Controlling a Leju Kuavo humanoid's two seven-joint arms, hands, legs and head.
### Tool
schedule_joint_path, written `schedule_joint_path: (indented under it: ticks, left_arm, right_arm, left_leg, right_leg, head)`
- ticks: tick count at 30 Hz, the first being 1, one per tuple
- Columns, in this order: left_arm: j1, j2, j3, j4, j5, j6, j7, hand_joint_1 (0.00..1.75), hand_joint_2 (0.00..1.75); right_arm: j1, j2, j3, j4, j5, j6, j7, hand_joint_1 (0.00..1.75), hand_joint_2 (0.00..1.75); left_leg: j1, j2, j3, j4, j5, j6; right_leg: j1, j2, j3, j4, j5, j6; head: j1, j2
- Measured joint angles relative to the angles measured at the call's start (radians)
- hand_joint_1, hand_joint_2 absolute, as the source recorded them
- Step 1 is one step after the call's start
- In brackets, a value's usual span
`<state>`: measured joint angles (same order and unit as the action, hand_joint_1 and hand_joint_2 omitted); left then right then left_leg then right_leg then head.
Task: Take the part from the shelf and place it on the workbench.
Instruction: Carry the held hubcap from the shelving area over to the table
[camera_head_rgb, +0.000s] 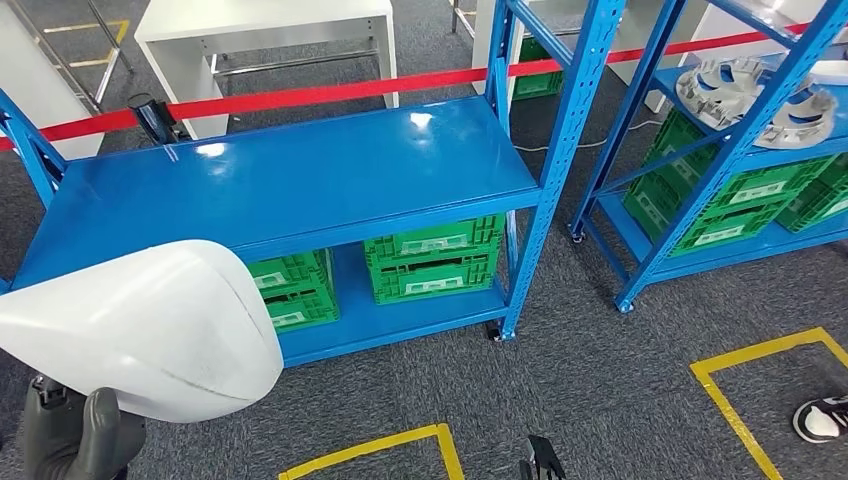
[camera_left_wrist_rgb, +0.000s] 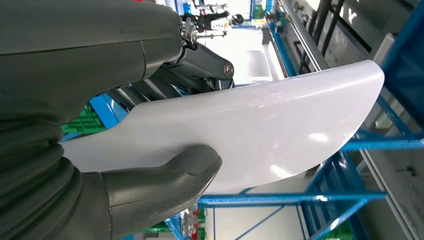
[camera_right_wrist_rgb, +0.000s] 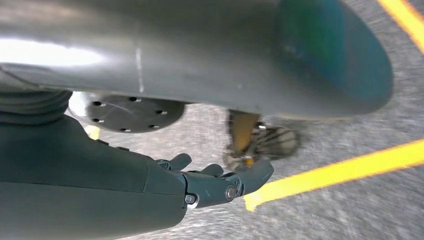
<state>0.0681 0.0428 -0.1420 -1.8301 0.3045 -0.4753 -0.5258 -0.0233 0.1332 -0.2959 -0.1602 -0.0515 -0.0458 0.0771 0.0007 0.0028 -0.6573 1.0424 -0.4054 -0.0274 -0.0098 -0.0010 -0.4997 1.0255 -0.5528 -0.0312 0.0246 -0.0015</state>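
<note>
A large white curved part (camera_head_rgb: 140, 330) sits at the lower left of the head view, just in front of the blue workbench top (camera_head_rgb: 300, 170), which is bare. My left hand (camera_head_rgb: 75, 435) grips the part from below. In the left wrist view the thumb (camera_left_wrist_rgb: 165, 180) presses one face of the white part (camera_left_wrist_rgb: 260, 130) and the dark fingers lie behind it. My right hand (camera_head_rgb: 540, 462) hangs low by my side over the carpet. In the right wrist view this hand (camera_right_wrist_rgb: 215, 182) holds nothing and its fingers are stretched out.
Green crates (camera_head_rgb: 435, 258) fill the bench's lower shelf. A second blue rack (camera_head_rgb: 740, 150) at right carries grey metal parts (camera_head_rgb: 735, 85) and more crates. Red barrier tape (camera_head_rgb: 330, 92) runs behind, with a white table (camera_head_rgb: 265, 25) beyond. Yellow floor lines (camera_head_rgb: 760, 350) and a person's shoe (camera_head_rgb: 822, 418) lie at right.
</note>
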Motion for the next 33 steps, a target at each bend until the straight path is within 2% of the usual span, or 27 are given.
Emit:
schedule_joint_path:
  ticks: [1, 2, 4, 5, 6, 7, 8, 9, 11, 12, 13, 15, 16, 17, 19, 20, 21, 22, 23, 24, 26, 27, 28, 30, 31, 32, 33]
  left_arm:
    - [-0.010, 0.000, -0.001, 0.012, 0.003, -0.005, -0.002, 1.75, 1.75]
    - [-0.019, 0.000, -0.001, 0.023, 0.006, -0.007, -0.005, 1.75, 1.75]
    - [-0.036, 0.000, -0.002, 0.045, 0.011, -0.008, -0.013, 1.75, 1.75]
    - [-0.039, 0.000, -0.001, 0.051, 0.010, -0.003, -0.019, 1.75, 1.75]
    - [-0.038, 0.000, -0.001, 0.054, 0.005, 0.007, -0.025, 1.75, 1.75]
    - [-0.034, 0.000, 0.001, 0.053, -0.002, 0.022, -0.031, 1.75, 1.75]
    - [-0.026, 0.000, 0.004, 0.048, -0.011, 0.038, -0.037, 1.75, 1.75]
    - [-0.016, 0.000, 0.008, 0.039, -0.017, 0.049, -0.043, 1.75, 1.75]
    - [0.009, -0.006, 0.022, 0.019, -0.022, 0.058, -0.059, 1.75, 1.75]
    - [0.021, -0.012, 0.032, 0.013, -0.023, 0.058, -0.067, 1.75, 1.75]
    - [0.029, -0.019, 0.041, 0.011, -0.023, 0.057, -0.073, 1.75, 1.75]
    - [0.035, -0.037, 0.054, 0.017, -0.029, 0.051, -0.076, 1.75, 1.75]
    - [0.032, -0.047, 0.057, 0.023, -0.034, 0.046, -0.075, 1.75, 1.75]
    - [0.026, -0.059, 0.058, 0.030, -0.041, 0.041, -0.073, 1.75, 1.75]
    - [0.009, -0.076, 0.058, 0.047, -0.058, 0.040, -0.070, 1.75, 1.75]
    - [0.000, -0.080, 0.058, 0.054, -0.066, 0.044, -0.069, 1.75, 1.75]
    - [-0.009, -0.082, 0.059, 0.060, -0.072, 0.050, -0.069, 1.75, 1.75]
    - [-0.016, -0.082, 0.059, 0.064, -0.075, 0.056, -0.069, 1.75, 1.75]
    - [-0.022, -0.082, 0.059, 0.069, -0.072, 0.060, -0.067, 1.75, 1.75]
    - [-0.026, -0.081, 0.059, 0.073, -0.068, 0.063, -0.065, 1.75, 1.75]
    - [-0.031, -0.081, 0.060, 0.080, -0.053, 0.068, -0.057, 1.75, 1.75]
    - [-0.033, -0.081, 0.060, 0.083, -0.045, 0.071, -0.054, 1.75, 1.75]
    - [-0.033, -0.081, 0.061, 0.086, -0.036, 0.074, -0.052, 1.75, 1.75]
    - [-0.020, -0.078, 0.071, 0.085, -0.026, 0.088, -0.055, 1.75, 1.75]
    - [-0.006, -0.076, 0.079, 0.079, -0.026, 0.096, -0.059, 1.75, 1.75]
    - [0.011, -0.072, 0.090, 0.069, -0.029, 0.103, -0.062, 1.75, 1.75]
    - [0.029, -0.069, 0.100, 0.055, -0.032, 0.109, -0.065, 1.75, 1.75]
  right_arm:
    - [-0.001, 0.001, -0.002, 0.000, -0.006, 0.000, -0.018, 0.00, 0.00]
    - [-0.003, 0.002, -0.006, 0.000, -0.012, 0.000, -0.032, 0.00, 0.00]
    - [-0.003, 0.002, -0.015, 0.000, -0.012, 0.002, -0.046, 0.00, 0.00]
    - [-0.002, 0.000, -0.017, 0.000, 0.001, 0.006, -0.050, 0.00, 0.00]
    - [-0.001, -0.003, -0.015, 0.000, 0.022, 0.011, -0.051, 0.00, 0.00]
    - [-0.001, -0.008, -0.010, 0.000, 0.048, 0.017, -0.052, 0.00, 0.00]
    - [-0.001, -0.013, -0.002, 0.000, 0.072, 0.023, -0.054, 0.00, 0.00]
    - [-0.001, -0.019, 0.005, 0.000, 0.087, 0.029, -0.064, 0.00, 0.00]
    - [0.000, -0.032, 0.013, -0.003, 0.098, 0.042, -0.098, 0.00, 0.00]
    - [-0.001, -0.038, 0.015, -0.004, 0.100, 0.048, -0.117, 0.00, 0.00]
    - [-0.001, -0.044, 0.018, -0.005, 0.101, 0.052, -0.130, 0.00, 0.00]
    - [-0.003, -0.054, 0.022, -0.005, 0.090, 0.050, -0.138, 0.00, 0.00]
    - [-0.003, -0.059, 0.022, -0.005, 0.078, 0.046, -0.134, 0.00, 0.00]
    - [-0.002, -0.063, 0.022, -0.005, 0.063, 0.039, -0.123, 0.00, 0.00]
    - [-0.002, -0.068, 0.016, -0.005, 0.030, 0.020, -0.078, 0.00, 0.00]
    - [-0.002, -0.071, 0.010, -0.005, 0.015, 0.005, -0.043, 0.00, 0.00]
    - [-0.002, -0.073, 0.003, -0.005, 0.005, -0.010, -0.005, 0.00, 0.00]
    - [-0.002, -0.076, -0.004, -0.005, -0.001, -0.023, 0.027, 0.00, 0.00]
    - [-0.001, -0.079, -0.010, -0.005, -0.004, -0.032, 0.052, 0.00, 0.00]
    - [0.000, -0.082, -0.015, -0.005, -0.005, -0.037, 0.066, 0.00, 0.00]
    - [-0.001, -0.086, -0.023, -0.007, -0.010, -0.041, 0.082, 0.00, 0.00]
    - [-0.001, -0.087, -0.026, -0.008, -0.013, -0.040, 0.085, 0.00, 0.00]
    - [-0.001, -0.087, -0.031, -0.008, -0.018, -0.038, 0.086, 0.00, 0.00]
    - [0.001, -0.086, -0.040, -0.008, -0.024, -0.028, 0.081, 0.00, 0.00]
    - [0.002, -0.085, -0.044, -0.008, -0.024, -0.021, 0.077, 0.00, 0.00]
    - [0.002, -0.083, -0.046, -0.008, -0.023, -0.013, 0.073, 0.00, 0.00]
    - [0.003, -0.082, -0.048, -0.008, -0.019, -0.005, 0.068, 0.00, 0.00]
  left_leg:
    - [0.001, -0.001, -0.009, 0.015, -0.025, -0.005]
    - [0.003, -0.003, -0.020, 0.048, -0.068, -0.009]
    - [0.006, -0.003, -0.042, 0.159, -0.167, -0.016]
    - [0.008, -0.003, -0.047, 0.216, -0.192, -0.020]
    - [0.008, -0.003, -0.042, 0.254, -0.192, -0.021]
    - [0.009, -0.003, -0.023, 0.261, -0.171, -0.022]
    - [0.009, -0.003, 0.012, 0.233, -0.142, -0.021]
    - [0.010, -0.003, 0.064, 0.172, -0.127, -0.018]
    - [0.005, -0.005, 0.168, 0.029, -0.142, -0.009]
    - [0.002, -0.006, 0.195, -0.017, -0.157, -0.003]
    - [-0.003, -0.007, 0.203, -0.037, -0.162, 0.005]
    - [-0.002, -0.005, 0.183, -0.041, -0.143, 0.024]
    - [-0.001, -0.003, 0.171, -0.042, -0.131, 0.034]
    - [0.002, -0.002, 0.156, -0.044, -0.116, 0.043]
    - [-0.001, -0.001, 0.122, -0.042, -0.088, 0.052]
    - [-0.003, 0.000, 0.102, -0.040, -0.073, 0.053]
    - [-0.005, 0.000, 0.082, -0.037, -0.057, 0.054]
    - [-0.006, 0.001, 0.062, -0.033, -0.043, 0.053]
    - [-0.007, 0.001, 0.041, -0.027, -0.031, 0.051]
    - [-0.007, 0.001, 0.023, -0.021, -0.020, 0.049]
    - [-0.010, 0.003, -0.004, -0.010, -0.002, 0.041]
    - [-0.010, 0.005, -0.010, -0.008, 0.008, 0.036]
    - [-0.010, 0.006, -0.013, -0.010, 0.018, 0.030]
    - [-0.009, 0.005, -0.016, -0.016, 0.033, 0.018]
    - [-0.008, 0.003, -0.023, -0.009, 0.020, 0.012]
    - [-0.007, 0.000, -0.033, 0.014, -0.015, 0.005]
    - [-0.005, -0.003, -0.045, 0.059, -0.069, -0.001]
  right_leg:
    - [-0.002, -0.003, -0.011, -0.003, 0.013, -0.008]
    - [-0.003, -0.005, -0.024, -0.005, 0.027, -0.014]
    - [-0.003, -0.007, -0.055, -0.004, 0.052, -0.020]
    - [-0.002, -0.007, -0.071, -0.002, 0.065, -0.019]
    - [-0.002, -0.008, -0.088, 0.000, 0.078, -0.017]
    - [-0.002, -0.008, -0.106, 0.003, 0.090, -0.015]
    - [-0.002, -0.008, -0.122, 0.007, 0.101, -0.012]
    - [-0.002, -0.008, -0.136, 0.011, 0.111, -0.008]
    - [-0.002, -0.007, -0.151, 0.014, 0.129, 0.003]
    - [-0.002, -0.006, -0.152, 0.013, 0.138, 0.010]
    - [-0.002, -0.006, -0.152, 0.009, 0.148, 0.017]
    - [-0.004, -0.005, -0.156, 0.005, 0.160, 0.031]
    - [-0.005, -0.004, -0.164, 0.016, 0.142, 0.037]
    - [-0.006, -0.002, -0.175, 0.045, 0.103, 0.041]
    - [-0.005, 0.000, -0.204, 0.159, -0.010, 0.046]
    - [-0.005, 0.000, -0.213, 0.223, -0.046, 0.047]
    - [-0.004, 0.000, -0.212, 0.270, -0.053, 0.047]
    - [-0.004, 0.000, -0.197, 0.286, -0.036, 0.046]
    - [-0.003, 0.000, -0.165, 0.269, -0.005, 0.043]
    - [-0.001, 0.000, -0.116, 0.216, 0.018, 0.040]
    - [0.005, 0.001, -0.011, 0.070, 0.007, 0.030]
    - [0.008, 0.001, 0.020, 0.016, -0.009, 0.025]
    - [0.012, 0.002, 0.030, -0.013, -0.019, 0.021]
    - [0.010, 0.000, 0.016, -0.021, -0.002, 0.010]
    - [0.007, -0.001, 0.007, -0.023, 0.011, 0.002]
    - [0.003, -0.003, -0.005, -0.026, 0.025, -0.004]
    - [0.001, -0.004, -0.019, -0.028, 0.039, -0.009]
  head:
    - [-0.001, 0.000]
    - [-0.002, 0.000]
    - [-0.003, 0.000]
    - [-0.004, 0.000]
    - [-0.003, 0.000]
    - [-0.004, 0.000]
    - [-0.004, 0.000]
    - [-0.003, 0.000]
    - [-0.003, 0.000]
    - [-0.004, 0.000]
    - [-0.005, 0.000]
    - [-0.008, 0.000]
    - [-0.007, 0.000]
    - [-0.006, 0.000]
    - [-0.004, 0.000]
    - [-0.004, 0.000]
    - [-0.004, 0.000]
    - [-0.004, 0.000]
    - [-0.004, 0.000]
    - [-0.004, 0.000]
    - [-0.004, 0.000]
    - [-0.004, 0.000]
    - [-0.003, 0.000]
    - [-0.001, 0.000]
    - [-0.002, 0.000]
    - [-0.003, 0.000]
    - [-0.004, 0.000]
